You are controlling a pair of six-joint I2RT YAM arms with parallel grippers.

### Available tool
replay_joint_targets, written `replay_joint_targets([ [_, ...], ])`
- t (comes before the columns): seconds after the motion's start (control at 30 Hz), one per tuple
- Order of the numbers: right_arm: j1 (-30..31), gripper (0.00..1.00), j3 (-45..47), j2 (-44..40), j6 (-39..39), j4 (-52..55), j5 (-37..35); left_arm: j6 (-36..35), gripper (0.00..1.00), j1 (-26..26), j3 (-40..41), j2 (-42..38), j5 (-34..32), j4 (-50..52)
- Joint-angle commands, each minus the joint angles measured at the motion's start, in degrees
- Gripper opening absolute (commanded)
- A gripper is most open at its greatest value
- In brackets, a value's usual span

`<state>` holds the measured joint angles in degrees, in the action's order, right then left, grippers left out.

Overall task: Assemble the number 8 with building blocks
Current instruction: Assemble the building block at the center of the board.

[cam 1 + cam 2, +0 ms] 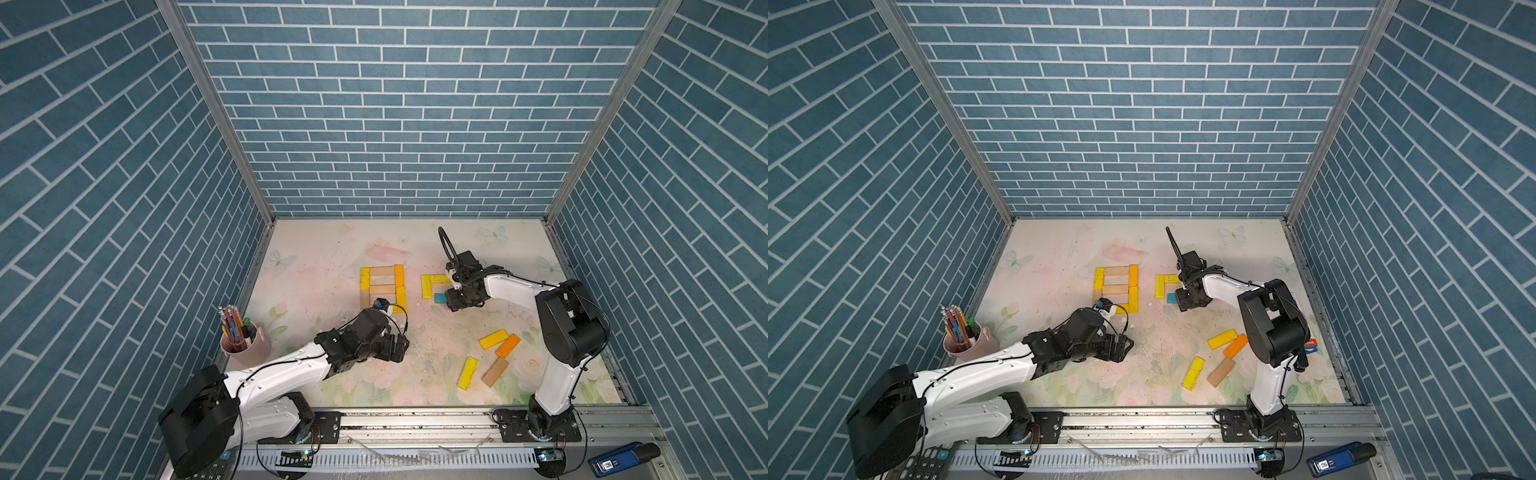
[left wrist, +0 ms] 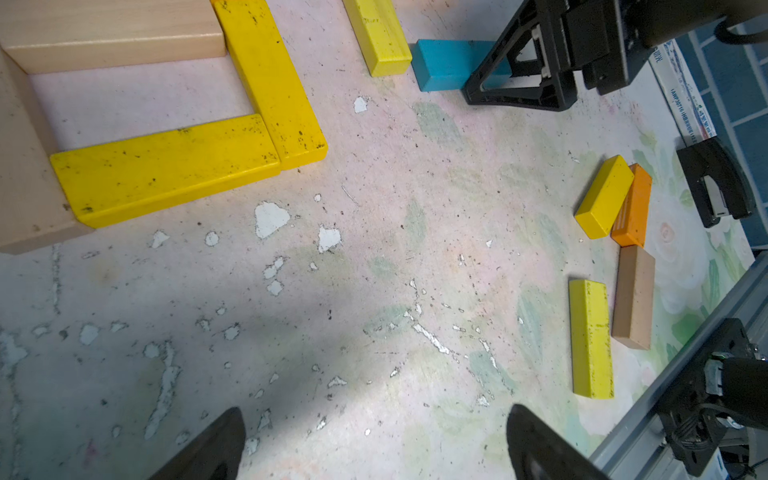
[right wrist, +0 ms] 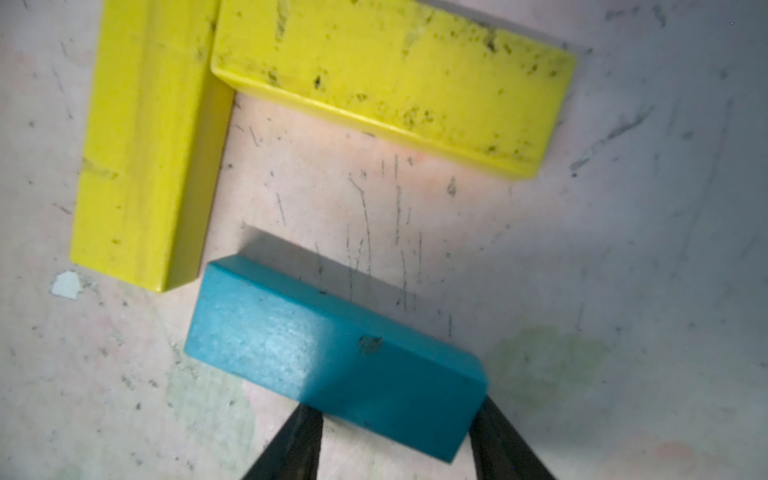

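A: Where is the teal-blue wooden plank?

B: It lies on the flowered worktop, just beside the end of a yellow wooden plank. That one makes a corner with a second yellow plank. The right gripper clamps the teal-blue plank's end between both fingers.

A: And the left gripper?

B: Released, jaws wide apart, holding nothing. It hangs over the worktop near the figure of yellow, tan and orange planks. Four loose planks lie near the right arm's base.
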<state>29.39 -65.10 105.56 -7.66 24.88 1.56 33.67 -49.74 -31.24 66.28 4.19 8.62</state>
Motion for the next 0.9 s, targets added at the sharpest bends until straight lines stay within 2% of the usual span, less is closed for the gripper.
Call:
replay_joint_targets([
  [0.0, -0.2, 0.58, -1.6, 1.3, 3.3, 1.2, 1.0, -0.3, 0.99, 0.3, -1.1, 0.5, 0.2, -0.4],
  [0.37, -0.2, 0.58, -3.5, 3.0, 5.1, 1.4, -0.7, -0.3, 0.99, 0.3, -1.0, 0.8, 0.3, -0.6],
  [0.87, -0.3, 0.61, -1.6, 1.4, 7.1, 0.0, -0.8, -0.3, 0.99, 0.3, -0.9, 0.7, 0.5, -0.4],
])
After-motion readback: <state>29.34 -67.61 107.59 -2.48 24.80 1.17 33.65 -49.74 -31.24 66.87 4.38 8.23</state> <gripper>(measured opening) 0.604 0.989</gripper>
